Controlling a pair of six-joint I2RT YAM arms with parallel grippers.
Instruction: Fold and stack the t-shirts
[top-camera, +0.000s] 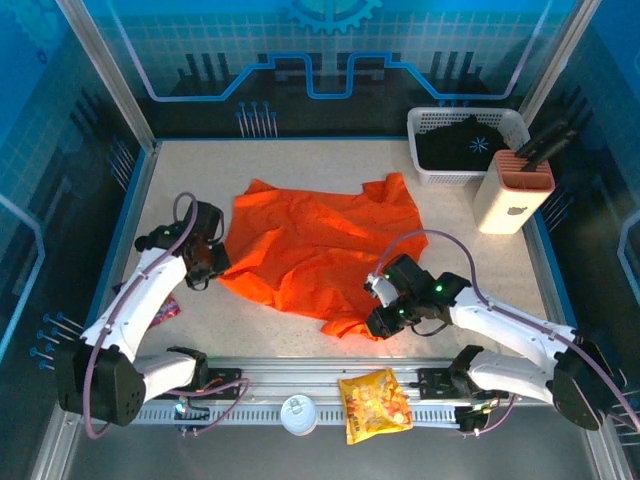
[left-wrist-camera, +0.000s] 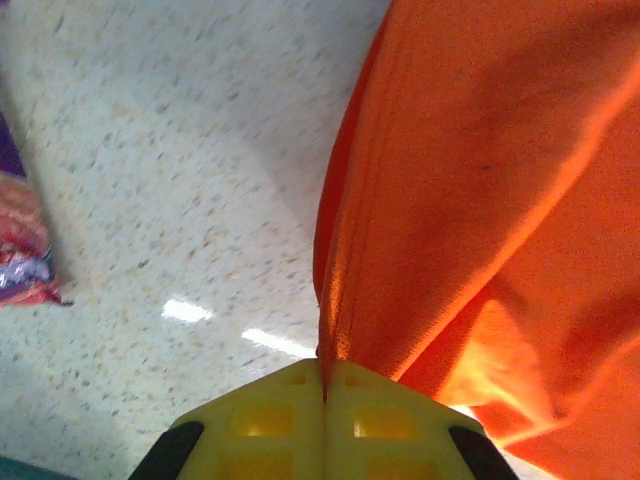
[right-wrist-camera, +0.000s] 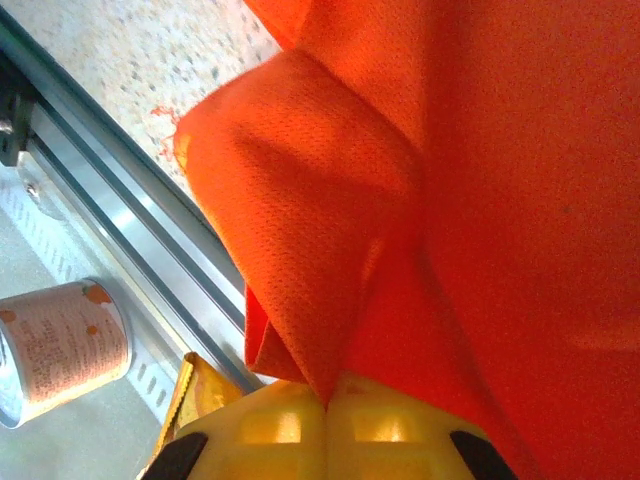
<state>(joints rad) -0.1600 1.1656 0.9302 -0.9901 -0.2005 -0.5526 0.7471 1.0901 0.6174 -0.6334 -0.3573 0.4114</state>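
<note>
Orange t-shirt (top-camera: 320, 245) lies crumpled in the middle of the frame; it looks soft, light and floppy. Left gripper (left-wrist-camera: 323, 385) is clamped on its left edge, right gripper (right-wrist-camera: 328, 400) on its lower corner. Hems seem the best hold.

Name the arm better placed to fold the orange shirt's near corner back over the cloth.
Right, most likely. The right gripper is shut on the orange t-shirt at that near corner, so it need only carry it back; the left gripper pinches the shirt's left edge, farther off.
</note>
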